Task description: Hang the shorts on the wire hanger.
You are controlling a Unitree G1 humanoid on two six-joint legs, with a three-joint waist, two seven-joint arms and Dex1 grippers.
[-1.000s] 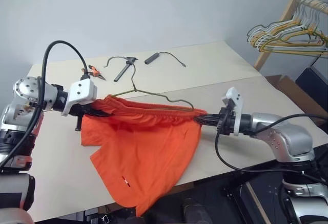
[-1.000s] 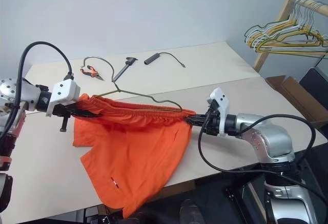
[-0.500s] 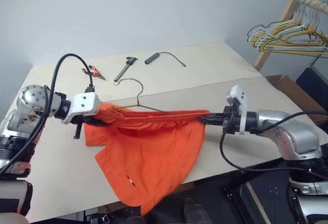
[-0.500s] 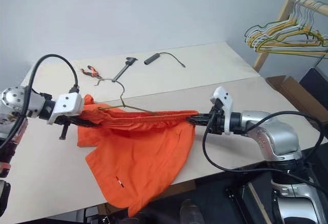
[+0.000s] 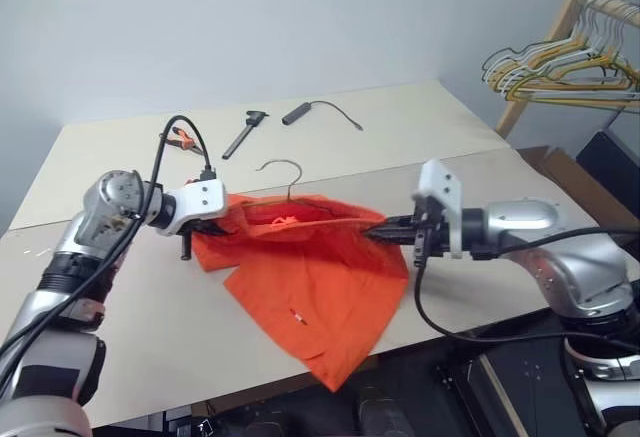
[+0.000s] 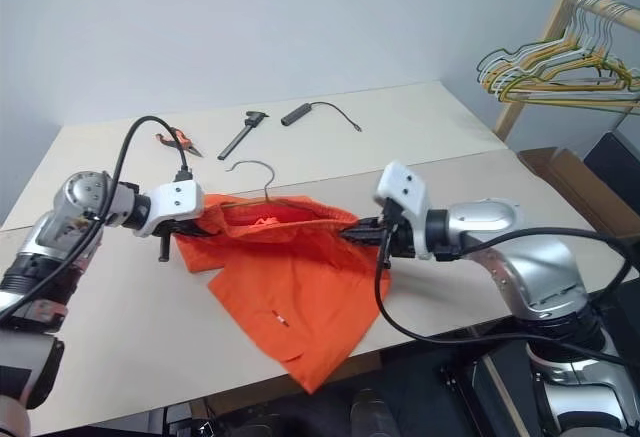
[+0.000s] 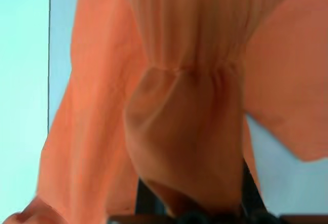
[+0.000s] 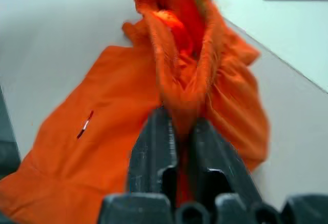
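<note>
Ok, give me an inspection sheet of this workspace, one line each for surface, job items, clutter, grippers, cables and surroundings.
Surface: pale table, a seam running across it.
Job's things: orange shorts held up by the waistband, legs trailing on the table; wire hanger with its hook poking up above the waistband, body hidden in the fabric.
Clutter: pliers, caliper, black cable with a cylindrical end at the far side.
Grippers: left gripper shut on the waistband; right gripper pinching the other end.
Cables: black leads looping off both wrists.
Surroundings: wooden rack with hangers, cardboard box.
</note>
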